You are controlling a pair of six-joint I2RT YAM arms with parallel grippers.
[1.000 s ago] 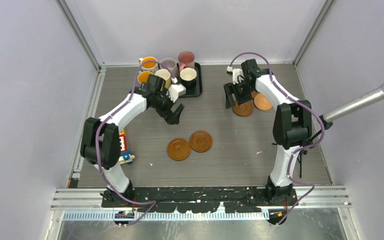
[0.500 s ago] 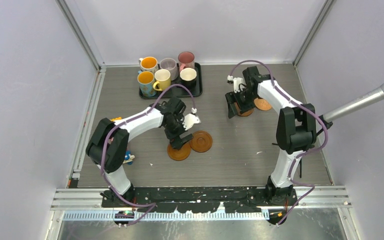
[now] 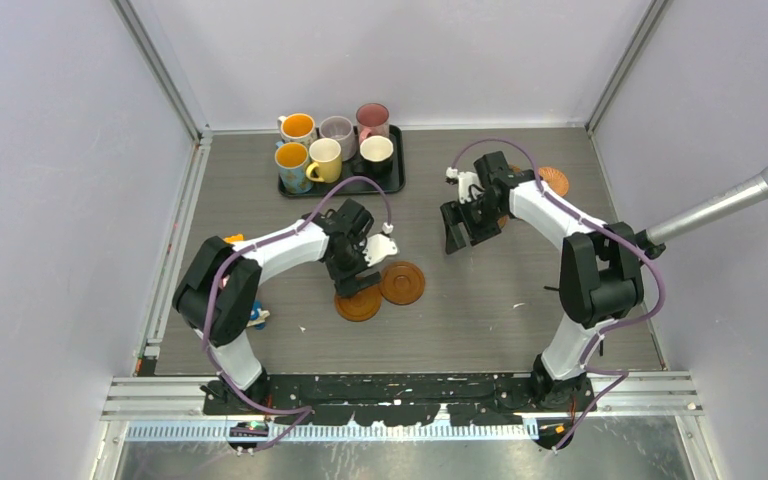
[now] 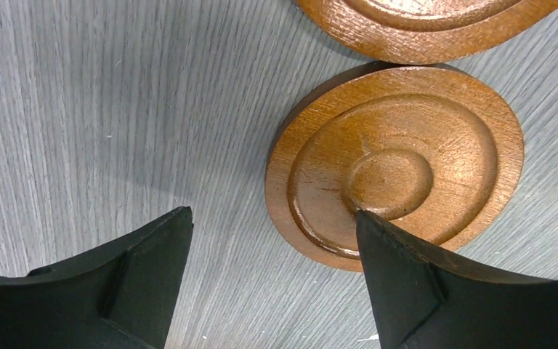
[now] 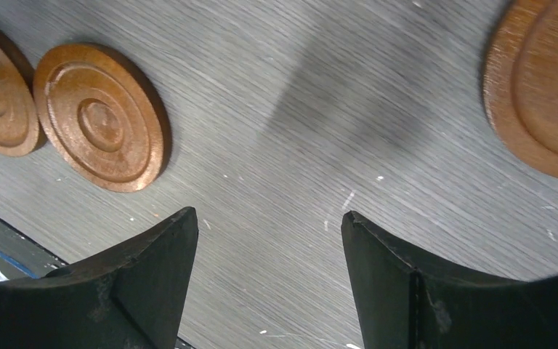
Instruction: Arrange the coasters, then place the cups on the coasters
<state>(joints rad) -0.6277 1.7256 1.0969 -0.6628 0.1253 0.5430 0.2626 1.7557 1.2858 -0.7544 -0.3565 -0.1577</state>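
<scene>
While arranging is in hand, the open left gripper (image 4: 272,213) straddles one edge of a coaster (image 4: 396,163) (right gripper (image 5: 267,213) open, empty); next, pinch that edge.

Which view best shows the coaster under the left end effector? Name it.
Left wrist: the coaster is large, rings sharp, under the left end effector. Top external shows it small and half hidden by that end effector. Right wrist may catch it cropped at its left edge; uncertain.
</scene>
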